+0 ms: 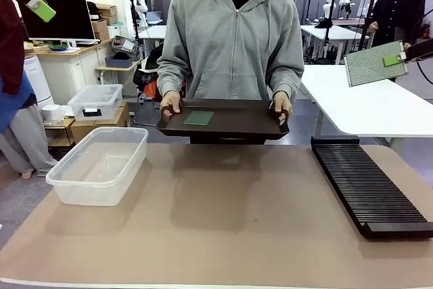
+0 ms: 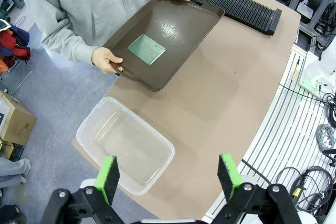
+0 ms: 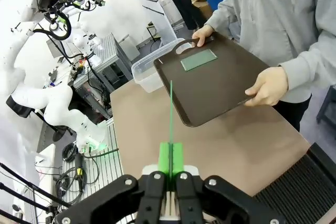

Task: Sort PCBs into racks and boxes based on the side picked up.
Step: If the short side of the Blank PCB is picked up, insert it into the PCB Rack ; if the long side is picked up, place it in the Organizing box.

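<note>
A person holds a dark brown tray (image 1: pixel 237 124) at the table's far edge, with one green PCB (image 1: pixel 199 118) lying flat on it; the same PCB (image 2: pixel 146 49) (image 3: pixel 198 59) shows in both wrist views. My right gripper (image 1: pixel 394 59) is raised at the upper right, shut on a second PCB (image 1: pixel 369 64) by its edge, marked face toward the camera. In the right wrist view that held PCB (image 3: pixel 170 114) appears edge-on between the green pads. My left gripper (image 2: pixel 168 174) hangs open high over the clear box (image 2: pixel 125 144) (image 1: pixel 99 163). The black slotted rack (image 1: pixel 369 186) lies at the right.
A smaller lidded clear box (image 1: pixel 95 101) sits on a stand behind the table's left. A white table (image 1: pixel 379 103) stands beyond the rack. The brown table top (image 1: pixel 223 214) between box and rack is bare. Another person stands far back right.
</note>
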`<state>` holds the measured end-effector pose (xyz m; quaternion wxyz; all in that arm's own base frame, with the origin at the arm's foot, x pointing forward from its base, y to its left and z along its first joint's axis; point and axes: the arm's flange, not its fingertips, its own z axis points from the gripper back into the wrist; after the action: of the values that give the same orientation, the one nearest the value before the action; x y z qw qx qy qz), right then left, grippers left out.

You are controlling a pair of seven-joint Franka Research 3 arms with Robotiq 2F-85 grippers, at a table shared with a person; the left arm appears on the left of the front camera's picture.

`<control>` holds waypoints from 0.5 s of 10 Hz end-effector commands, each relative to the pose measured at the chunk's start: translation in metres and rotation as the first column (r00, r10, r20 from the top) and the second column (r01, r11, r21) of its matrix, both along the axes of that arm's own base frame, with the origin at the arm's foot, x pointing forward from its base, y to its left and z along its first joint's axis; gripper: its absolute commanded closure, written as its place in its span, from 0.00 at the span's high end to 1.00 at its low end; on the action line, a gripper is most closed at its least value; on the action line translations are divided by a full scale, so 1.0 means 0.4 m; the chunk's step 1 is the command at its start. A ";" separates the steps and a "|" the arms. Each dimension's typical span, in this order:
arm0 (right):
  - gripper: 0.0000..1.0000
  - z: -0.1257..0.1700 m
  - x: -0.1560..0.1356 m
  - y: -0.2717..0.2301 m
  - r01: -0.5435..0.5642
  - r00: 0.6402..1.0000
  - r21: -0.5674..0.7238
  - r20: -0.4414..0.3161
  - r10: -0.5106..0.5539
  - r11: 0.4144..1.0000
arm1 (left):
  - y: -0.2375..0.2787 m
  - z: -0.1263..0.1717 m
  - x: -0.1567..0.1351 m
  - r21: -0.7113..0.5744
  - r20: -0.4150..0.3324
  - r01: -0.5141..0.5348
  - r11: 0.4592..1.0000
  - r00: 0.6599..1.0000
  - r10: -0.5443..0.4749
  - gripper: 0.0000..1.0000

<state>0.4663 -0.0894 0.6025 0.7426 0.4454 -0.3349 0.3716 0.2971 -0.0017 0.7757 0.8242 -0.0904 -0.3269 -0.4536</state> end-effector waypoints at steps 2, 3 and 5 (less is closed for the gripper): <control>0.02 -0.045 0.019 0.000 -0.066 0.998 -0.023 -0.016 0.065 0.998 | 0.001 -0.004 0.000 -0.007 0.000 0.010 1.000 1.000 -0.010 1.00; 0.02 -0.077 0.029 -0.014 -0.157 0.988 -0.002 -0.001 0.157 0.988 | 0.001 -0.004 0.000 -0.007 0.000 0.010 1.000 1.000 -0.010 1.00; 0.02 -0.122 0.025 -0.061 -0.344 0.936 0.019 0.089 0.341 0.939 | 0.001 -0.004 0.000 -0.007 0.000 0.010 1.000 1.000 -0.010 1.00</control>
<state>0.4731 -0.0937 0.5552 0.6825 0.4810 -0.3037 0.4589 0.2970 -0.0018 0.7758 0.8242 -0.0904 -0.3269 -0.4536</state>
